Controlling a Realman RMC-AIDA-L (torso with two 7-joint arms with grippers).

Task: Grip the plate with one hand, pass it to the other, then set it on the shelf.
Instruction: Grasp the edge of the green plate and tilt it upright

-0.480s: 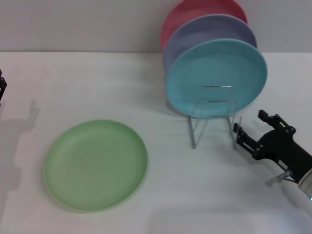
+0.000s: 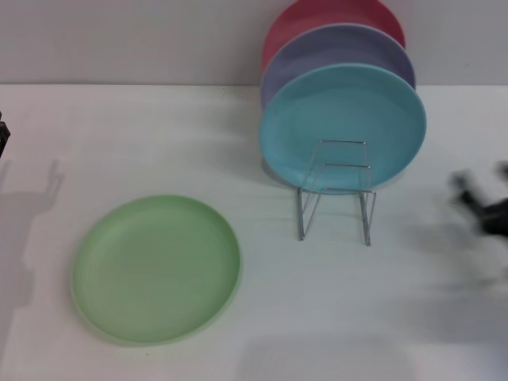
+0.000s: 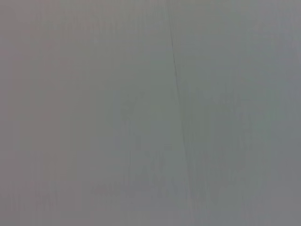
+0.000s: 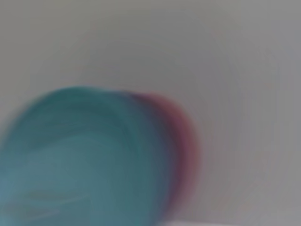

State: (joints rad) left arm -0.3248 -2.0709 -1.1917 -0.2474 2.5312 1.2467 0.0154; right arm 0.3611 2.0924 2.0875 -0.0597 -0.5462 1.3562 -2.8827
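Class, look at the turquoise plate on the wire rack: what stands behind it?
Behind the turquoise plate stand a lavender plate and, farther back, a red plate. Only their upper edges show; the rest, and any rack behind, is covered.

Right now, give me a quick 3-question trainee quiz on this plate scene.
1. True or false: the light green plate lies flat on the table, with no gripper touching it.
2. Which plate stands frontmost in the wire rack?
A. red plate
B. lavender plate
C. turquoise plate
3. Fill in: the right gripper shows at the head view's ____ edge, beside the rack.

Key: 1 true; 2 C; 3 right.

The left gripper barely shows at the left edge.
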